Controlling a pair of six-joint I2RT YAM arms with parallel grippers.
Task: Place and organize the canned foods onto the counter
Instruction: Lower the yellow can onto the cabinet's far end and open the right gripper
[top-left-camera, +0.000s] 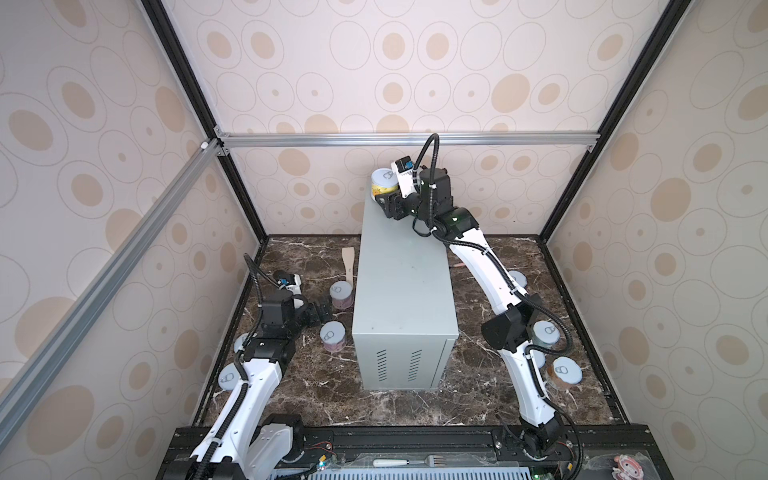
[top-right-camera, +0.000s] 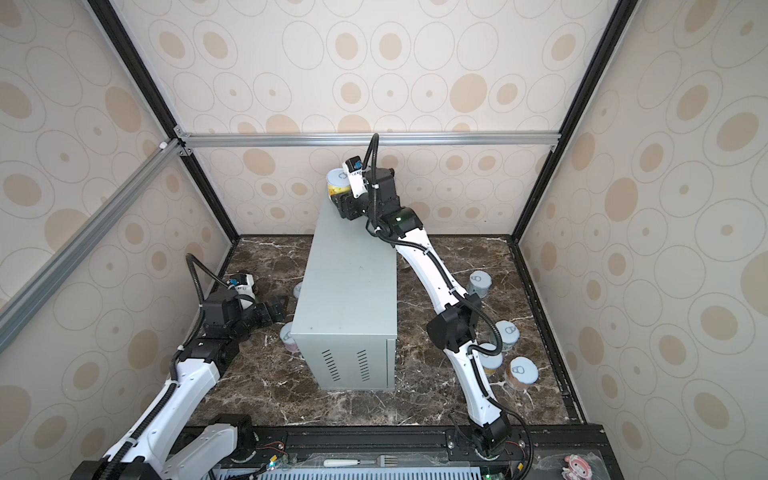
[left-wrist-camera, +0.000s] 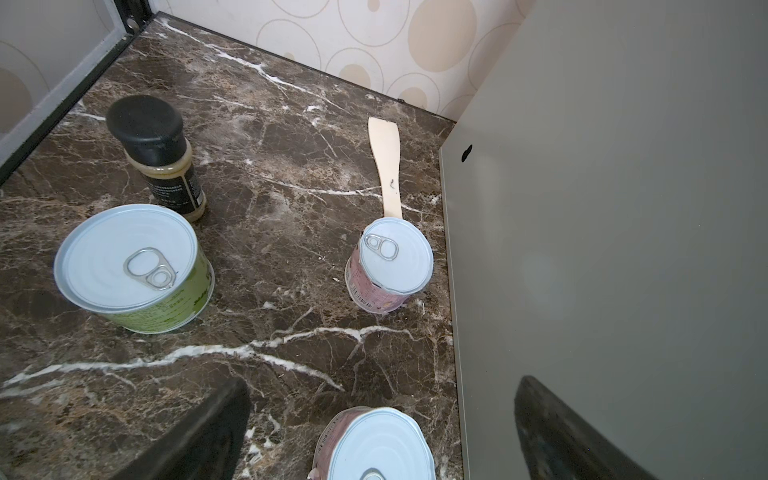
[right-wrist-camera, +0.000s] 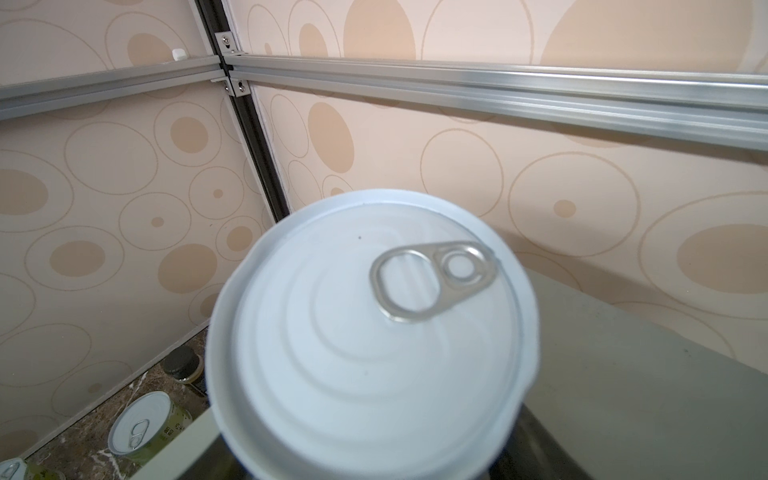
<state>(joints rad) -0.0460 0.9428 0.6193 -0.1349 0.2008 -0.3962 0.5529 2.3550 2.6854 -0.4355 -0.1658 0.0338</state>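
My right gripper (top-left-camera: 382, 197) (top-right-camera: 337, 198) is shut on a yellow-labelled can (top-left-camera: 383, 182) (top-right-camera: 337, 181) at the far left corner of the grey counter (top-left-camera: 403, 282) (top-right-camera: 349, 282). The can's silver pull-tab lid (right-wrist-camera: 370, 332) fills the right wrist view and hides the fingers. Whether the can rests on the counter top I cannot tell. My left gripper (top-left-camera: 326, 309) (left-wrist-camera: 382, 386) stands open well above the marble, left of the counter. One pink can (top-left-camera: 332, 336) (left-wrist-camera: 374, 449) lies just ahead between its fingers, untouched. A second pink can (top-left-camera: 341, 294) (left-wrist-camera: 390, 266) stands farther on.
A green can (left-wrist-camera: 133, 270) and a dark-capped bottle (left-wrist-camera: 162, 153) stand left of the pink cans. A wooden spatula (top-left-camera: 347, 266) (left-wrist-camera: 386, 166) lies beside the counter wall. Several cans (top-left-camera: 564, 372) (top-right-camera: 479, 284) stand right of the counter, partly behind my right arm.
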